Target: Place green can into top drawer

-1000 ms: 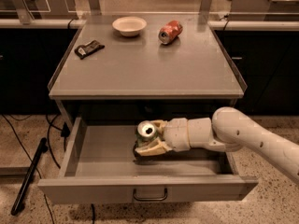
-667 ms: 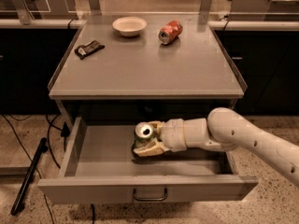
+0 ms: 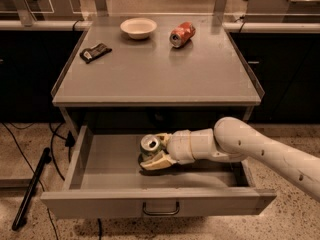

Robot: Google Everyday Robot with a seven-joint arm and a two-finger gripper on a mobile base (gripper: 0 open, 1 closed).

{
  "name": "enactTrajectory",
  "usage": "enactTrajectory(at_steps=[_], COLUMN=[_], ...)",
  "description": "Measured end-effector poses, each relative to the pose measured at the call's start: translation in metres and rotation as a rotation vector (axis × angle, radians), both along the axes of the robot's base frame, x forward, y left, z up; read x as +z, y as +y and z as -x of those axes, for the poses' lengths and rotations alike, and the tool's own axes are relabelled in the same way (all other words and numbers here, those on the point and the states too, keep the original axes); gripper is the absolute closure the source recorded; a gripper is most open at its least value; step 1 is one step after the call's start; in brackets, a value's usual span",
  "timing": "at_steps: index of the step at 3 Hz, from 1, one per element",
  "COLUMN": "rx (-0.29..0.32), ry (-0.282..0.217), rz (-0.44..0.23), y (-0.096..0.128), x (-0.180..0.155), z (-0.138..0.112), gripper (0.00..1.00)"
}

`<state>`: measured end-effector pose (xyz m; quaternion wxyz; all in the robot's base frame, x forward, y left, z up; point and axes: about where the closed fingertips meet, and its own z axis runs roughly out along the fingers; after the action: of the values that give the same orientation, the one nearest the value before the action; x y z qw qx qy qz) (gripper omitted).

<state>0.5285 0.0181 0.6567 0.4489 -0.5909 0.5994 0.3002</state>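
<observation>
At the far left, a dark rod [image 3: 30,190] is lying on the speckled floor, slanting up toward the corner of the drawer. Above it, a grey table [image 3: 150,76] is carrying three things along its back half. A dark crumpled wrapper [image 3: 95,52] is sitting near the left edge. A white bowl [image 3: 138,27] is standing upright further in. An orange-red can [image 3: 182,34] is lying on its side right of the bowl, with its silver end facing the camera. The three are lying well apart from one another.

Under the tabletop, the top drawer [image 3: 90,204] is standing pulled out toward the camera, its flat front panel bearing a small dark handle [image 3: 160,208] at the middle.

Inside the drawer, slightly left of centre, the green can [image 3: 149,144] is sitting low over the drawer floor. It is tilted so that its silver top is showing. Whether it is touching the floor cannot be told.

The gripper [image 3: 150,152] is pinching the can. One pale finger is pressing along the far side of the can and the other is running beneath the near side.

The white arm [image 3: 250,146] is reaching in from the right. It is crossing over the right wall of the drawer and running out of view at the lower right.
</observation>
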Motion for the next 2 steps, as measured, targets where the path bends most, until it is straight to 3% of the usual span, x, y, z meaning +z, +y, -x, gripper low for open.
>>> enactTrajectory(at_steps=[2], rx=[-0.005], ry=[0.017], rz=[0.024], y=[0.0018], x=[-0.0165], z=[-0.0037], gripper=[1.0])
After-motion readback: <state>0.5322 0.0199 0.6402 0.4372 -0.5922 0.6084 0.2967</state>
